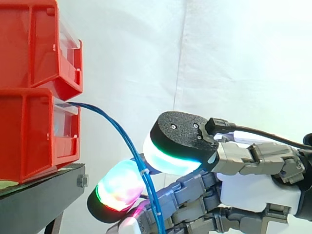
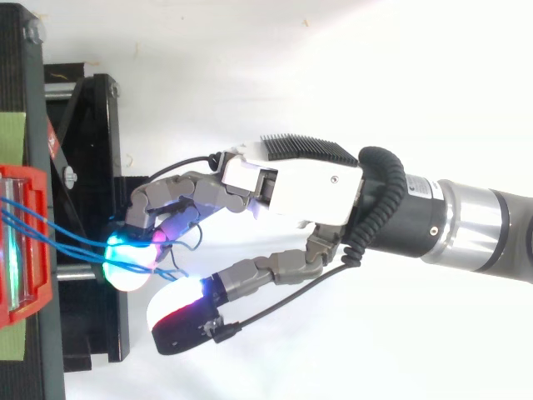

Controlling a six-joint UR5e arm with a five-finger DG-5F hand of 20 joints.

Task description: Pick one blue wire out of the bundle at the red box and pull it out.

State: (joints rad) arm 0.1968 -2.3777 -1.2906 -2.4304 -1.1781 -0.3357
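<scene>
A bundle of thin blue wires [image 1: 114, 126] leaves the lower red bin [image 1: 29, 136] and arcs down to the right into my hand [image 1: 258, 190]. From above, the blue wires [image 2: 67, 242] run from the red bin [image 2: 37, 292] to my curled fingertips [image 2: 133, 250], which glow cyan and white. My hand [image 2: 308, 187] comes in from the right. In the side view the strands pass between a green and red glowing fingertip [image 1: 119, 187] and the fingers behind it, with a white tie on the strands. The thumb pad [image 1: 170, 156] stands above, apart from the wires.
A second red bin [image 1: 34, 44] is stacked on the lower one. Both rest on a black stand [image 1: 44, 195], whose frame [image 2: 92, 167] lies under my fingertips in the top view. A white curtain hangs behind.
</scene>
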